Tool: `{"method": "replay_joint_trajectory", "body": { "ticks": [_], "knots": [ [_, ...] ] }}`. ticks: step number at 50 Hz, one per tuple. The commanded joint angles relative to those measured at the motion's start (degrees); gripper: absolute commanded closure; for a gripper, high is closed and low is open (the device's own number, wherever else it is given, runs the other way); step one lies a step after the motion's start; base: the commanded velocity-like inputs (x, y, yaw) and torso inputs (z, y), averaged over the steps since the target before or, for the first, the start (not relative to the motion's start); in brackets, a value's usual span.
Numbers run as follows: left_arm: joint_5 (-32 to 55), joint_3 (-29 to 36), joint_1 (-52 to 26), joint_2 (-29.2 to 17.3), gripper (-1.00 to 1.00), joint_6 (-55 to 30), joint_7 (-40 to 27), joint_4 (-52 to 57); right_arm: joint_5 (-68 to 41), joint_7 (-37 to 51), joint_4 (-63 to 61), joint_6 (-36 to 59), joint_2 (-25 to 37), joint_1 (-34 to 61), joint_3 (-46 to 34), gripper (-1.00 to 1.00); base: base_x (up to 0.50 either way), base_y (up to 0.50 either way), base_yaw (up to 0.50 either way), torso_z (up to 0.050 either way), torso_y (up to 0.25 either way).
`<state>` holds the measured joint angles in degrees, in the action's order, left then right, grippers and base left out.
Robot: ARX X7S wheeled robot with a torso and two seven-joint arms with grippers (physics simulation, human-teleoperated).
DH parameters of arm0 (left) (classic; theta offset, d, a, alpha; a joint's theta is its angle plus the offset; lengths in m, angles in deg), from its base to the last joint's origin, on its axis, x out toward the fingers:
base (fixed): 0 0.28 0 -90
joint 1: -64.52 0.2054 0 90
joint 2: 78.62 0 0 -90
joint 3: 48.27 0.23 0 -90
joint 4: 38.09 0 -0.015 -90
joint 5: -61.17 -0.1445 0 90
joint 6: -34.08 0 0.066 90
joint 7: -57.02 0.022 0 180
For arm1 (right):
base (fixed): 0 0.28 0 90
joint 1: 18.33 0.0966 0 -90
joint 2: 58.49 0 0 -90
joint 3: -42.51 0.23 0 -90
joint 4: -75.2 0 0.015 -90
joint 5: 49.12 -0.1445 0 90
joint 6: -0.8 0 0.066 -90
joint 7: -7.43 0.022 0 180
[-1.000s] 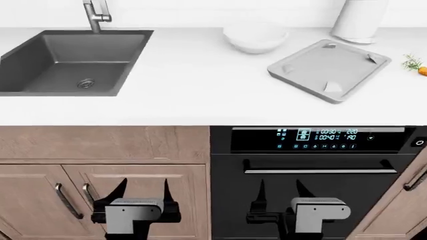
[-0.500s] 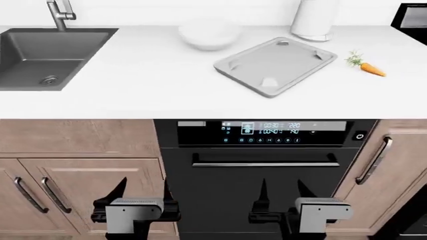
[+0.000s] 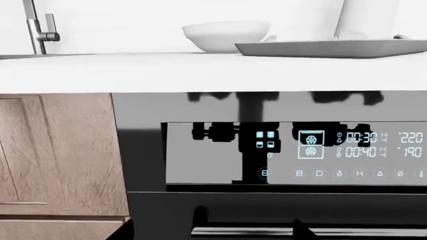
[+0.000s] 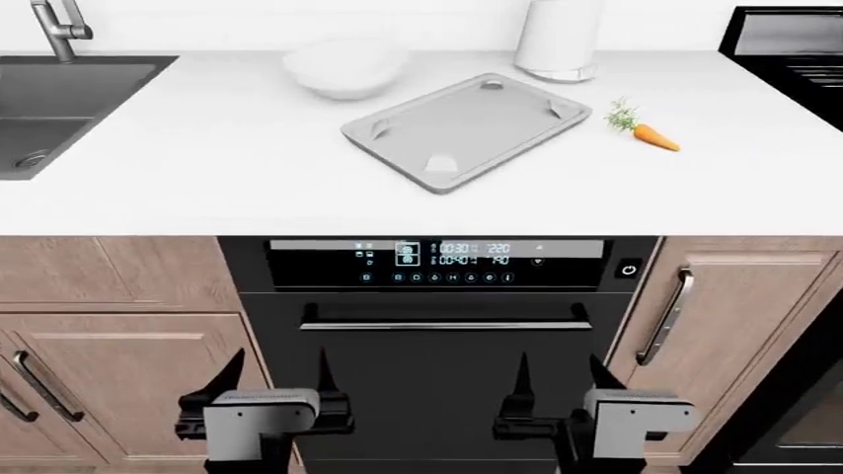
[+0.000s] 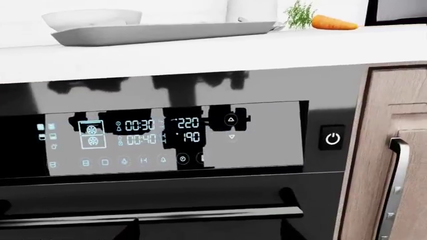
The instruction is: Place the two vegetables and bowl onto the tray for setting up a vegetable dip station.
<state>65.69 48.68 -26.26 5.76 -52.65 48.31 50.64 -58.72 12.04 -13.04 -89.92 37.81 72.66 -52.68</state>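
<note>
Nothing of the task is done yet, judging by how things lie. Nearest the robot, the left end effector (image 4: 276, 380) and the right end effector (image 4: 554, 380) hang low in front of the oven (image 4: 441, 326), well below the table (image 4: 197, 188); each has its fingers apart and holds nothing.

On the table, the tray (image 4: 461, 133) sits above the oven, turned at an angle to the front edge, and it is bare. The carrot (image 4: 646, 131) lies on the table to the tray's right, near it but apart, its leafy top pointing away from the front edge. The bowl (image 4: 345, 64) stands behind the tray's left corner, close to it; from the wrist views I cannot tell whether the two touch. The cucumber is not visible in any view, so it must be found first.

So all three items are left to place, and both arms must first rise to table height.

Around them: a white cylinder (image 4: 560, 38) stands just behind the tray's far corner, and may crowd a reach over that side. The sink (image 4: 66, 99) and faucet (image 4: 53, 25) are far left, a dark hob (image 4: 791, 49) far right, all clear of the work.
</note>
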Motion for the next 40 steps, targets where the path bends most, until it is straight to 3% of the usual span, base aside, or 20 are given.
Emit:
{"method": "replay_joint_trajectory", "body": {
  "ticks": [1,10,13,40],
  "knots": [
    [-1.3,1.2,-0.1,-1.2,-1.00,-0.8,-1.6,1.4,-0.2,1.6,0.4,1.7,0.3,0.8,-0.8,-1.00,0.00,0.00,0.00,0.000,0.000],
    [-1.5,2.2,0.0,-1.7,-1.00,-1.9,-2.1,2.3,0.3,2.7,1.6,1.2,0.6,1.5,-1.3,-1.00,0.00,0.00,0.00,0.000,0.000],
    [1.2,2.7,0.9,-2.3,-1.00,0.0,0.7,3.1,0.2,3.0,1.9,0.7,0.7,1.5,-1.3,-1.00,0.00,0.00,0.00,0.011,0.000],
    [3.1,3.5,0.6,-3.2,-1.00,-1.0,-0.3,2.9,-0.4,4.7,1.5,1.8,1.7,1.6,-2.7,-1.00,0.00,0.00,0.00,0.050,0.000]
  ]
}}
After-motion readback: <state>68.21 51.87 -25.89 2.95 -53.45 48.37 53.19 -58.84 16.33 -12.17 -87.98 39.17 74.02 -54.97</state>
